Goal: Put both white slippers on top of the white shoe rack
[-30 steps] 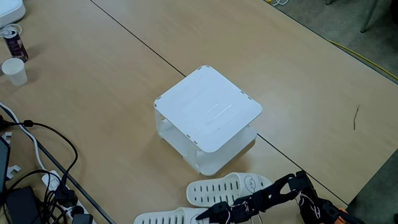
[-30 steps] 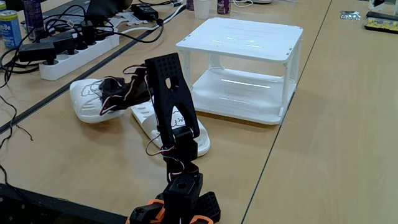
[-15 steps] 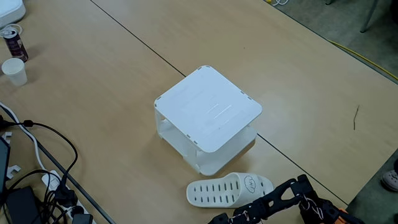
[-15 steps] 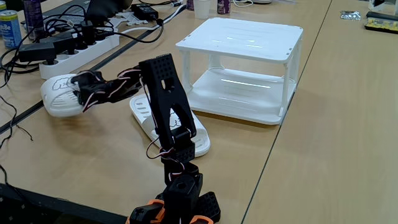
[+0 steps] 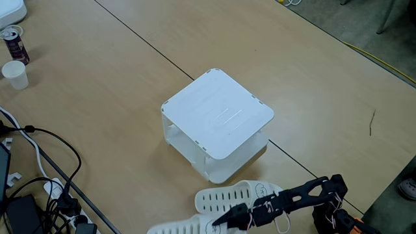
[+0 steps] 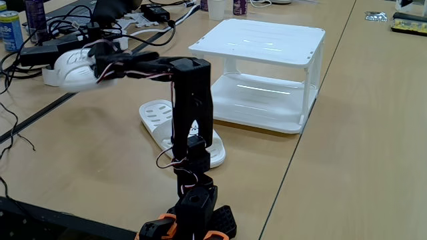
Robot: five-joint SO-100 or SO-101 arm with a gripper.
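Observation:
The white shoe rack (image 5: 218, 112) stands mid-table, its flat top (image 6: 263, 41) bare. One white slipper (image 5: 235, 196) lies flat on the table just in front of the rack; in a fixed view my arm partly hides this slipper (image 6: 156, 117). My gripper (image 6: 97, 59) is shut on the other white slipper (image 6: 72, 69) and holds it in the air, well above the table and left of the rack. From above, the held slipper (image 5: 179, 227) sits at the bottom edge, with the gripper (image 5: 224, 220) clamped on its strap end.
A power strip (image 6: 83, 50) with tangled black cables lies right behind the held slipper. A paper cup (image 5: 14, 73) and a can (image 5: 14, 43) stand far left. Cables (image 5: 39, 188) cover the lower left corner. A blue can (image 6: 10, 30) stands at the left edge.
The arm has lifted one slipper off the table and carried it up and leftward in the side view. The other slipper and the rack stayed put.

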